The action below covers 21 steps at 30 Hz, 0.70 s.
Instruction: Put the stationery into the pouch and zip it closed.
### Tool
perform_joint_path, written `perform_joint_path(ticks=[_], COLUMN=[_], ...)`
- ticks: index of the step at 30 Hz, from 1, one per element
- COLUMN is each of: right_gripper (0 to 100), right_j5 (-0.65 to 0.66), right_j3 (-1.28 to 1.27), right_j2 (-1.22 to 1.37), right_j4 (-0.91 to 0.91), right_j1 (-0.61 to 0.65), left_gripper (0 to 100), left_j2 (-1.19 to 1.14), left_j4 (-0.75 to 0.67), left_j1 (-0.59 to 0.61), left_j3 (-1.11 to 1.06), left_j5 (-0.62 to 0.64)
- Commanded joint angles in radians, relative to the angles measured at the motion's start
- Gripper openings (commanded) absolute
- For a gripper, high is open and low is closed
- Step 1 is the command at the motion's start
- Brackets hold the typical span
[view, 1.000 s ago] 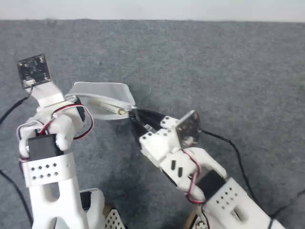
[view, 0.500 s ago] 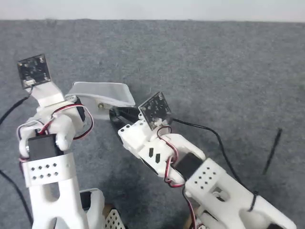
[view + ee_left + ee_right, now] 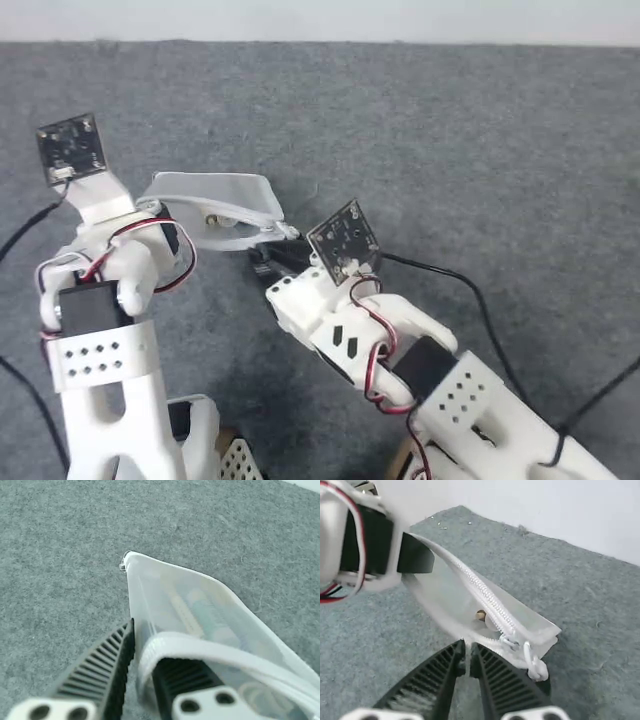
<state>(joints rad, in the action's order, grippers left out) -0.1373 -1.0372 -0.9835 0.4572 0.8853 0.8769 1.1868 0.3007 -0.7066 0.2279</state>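
Pouch (image 3: 215,197), translucent white, hangs from the left fingers (image 3: 142,652) and runs away from them over the grey counter (image 3: 480,150). Those fingers are clamped on its mouth end, with the white zip tape looping round one of them and the pouch wall caught between the two. Whether the corner farthest from the left fingers rests on the counter I cannot tell.

Stationery shows through the wall just beyond the left fingers: a pale pencil (image 3: 182,612) with a greenish piece lying alongside it. Filling therefore looks done, and the step in hand is most likely the zipping.

The zip (image 3: 480,597) runs along the upper edge, and its slider (image 3: 508,641) sits at the end farthest from the left fingers, with a white pull cord (image 3: 536,667) dangling off it. The mouth gapes at the left fingers' end, so the zip seems open along its length.

The right fingers (image 3: 467,652) are at that far end too, just beside the slider but not on it. They are drawn together with only a slit between them, tips against the pouch's lower edge. Whether they pinch any fabric I cannot tell.

Next, the right fingers would probably need to part, shift onto the slider or its cord, grip it, and draw it toward the left fingers, which must keep the pouch taut.
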Motion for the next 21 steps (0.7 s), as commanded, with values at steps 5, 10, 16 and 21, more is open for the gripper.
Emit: perform_joint_path(ticks=[5, 10, 16, 21], right_gripper=[7.0, 16.3, 16.2, 16.3], right_j5=[0.032, 0.032, 0.038, 0.071], right_j3=[0.021, 0.021, 0.015, 0.018], right_j2=[-0.081, -0.071, -0.071, -0.070], right_j4=[0.088, 0.143, 0.160, 0.205], right_j1=[0.010, 0.008, -0.018, -0.071], left_gripper=[1, 1, 1, 1], left_j2=[0.002, 0.002, 0.002, 0.002], left_j4=[-0.038, -0.051, -0.051, -0.051], left_j1=[0.034, 0.077, 0.077, 0.077], left_j3=[0.025, 0.025, 0.025, 0.024], left_j5=[-0.003, 0.025, 0.023, 0.021])
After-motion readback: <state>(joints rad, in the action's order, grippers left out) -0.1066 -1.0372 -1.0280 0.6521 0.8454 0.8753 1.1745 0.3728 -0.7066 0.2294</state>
